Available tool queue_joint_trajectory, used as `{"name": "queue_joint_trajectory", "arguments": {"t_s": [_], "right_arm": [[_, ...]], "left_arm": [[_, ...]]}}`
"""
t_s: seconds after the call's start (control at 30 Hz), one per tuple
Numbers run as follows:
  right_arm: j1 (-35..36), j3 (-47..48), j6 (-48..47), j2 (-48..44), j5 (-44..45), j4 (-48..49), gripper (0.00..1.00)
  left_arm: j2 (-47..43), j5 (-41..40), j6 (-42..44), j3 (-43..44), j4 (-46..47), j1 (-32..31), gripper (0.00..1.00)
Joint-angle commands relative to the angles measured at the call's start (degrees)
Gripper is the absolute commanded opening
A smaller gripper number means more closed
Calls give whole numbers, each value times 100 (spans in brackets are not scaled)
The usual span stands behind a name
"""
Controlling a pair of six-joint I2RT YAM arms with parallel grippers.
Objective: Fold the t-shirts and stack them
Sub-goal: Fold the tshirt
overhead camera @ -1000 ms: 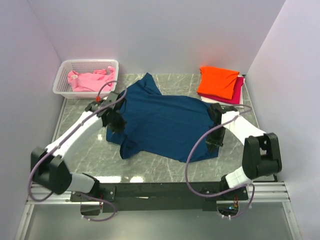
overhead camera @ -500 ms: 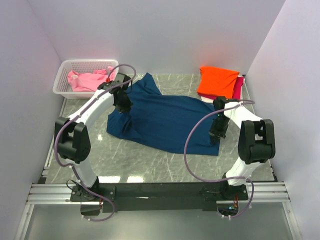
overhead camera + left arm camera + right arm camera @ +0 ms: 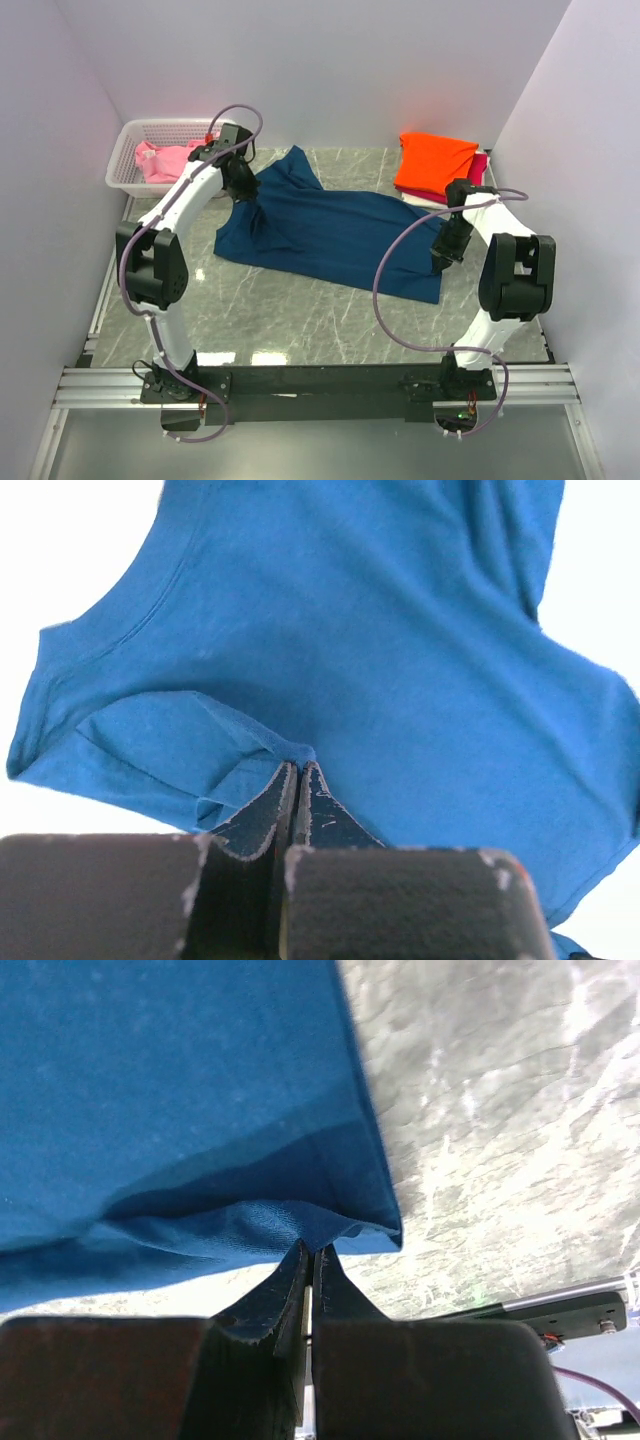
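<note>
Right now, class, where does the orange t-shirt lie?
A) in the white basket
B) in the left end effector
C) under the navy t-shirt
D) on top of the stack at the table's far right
D: the orange t-shirt tops the far-right stack; the basket holds a pink t-shirt.

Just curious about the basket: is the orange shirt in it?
No, the orange shirt lies far right of the basket, which holds a pink shirt.
</note>
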Motion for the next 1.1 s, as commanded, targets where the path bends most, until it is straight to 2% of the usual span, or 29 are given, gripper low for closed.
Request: {"name": "queue_joint_trajectory", "arguments": {"t_s": [0.0, 0.1, 0.57, 1.07], "right_arm": [[-167, 206, -86, -7, 117, -49, 0], [-255, 241, -59, -113, 143, -22, 0], [-510, 522, -130, 141, 143, 74, 0], [-528, 1014, -182, 967, 82, 320, 0]], "left_arm": [[205, 189, 224, 550, 185, 39, 0], [267, 154, 225, 753, 228, 65, 0], [240, 258, 84, 683, 624, 311, 0], [1022, 303, 111, 1333, 616, 373, 0]]}}
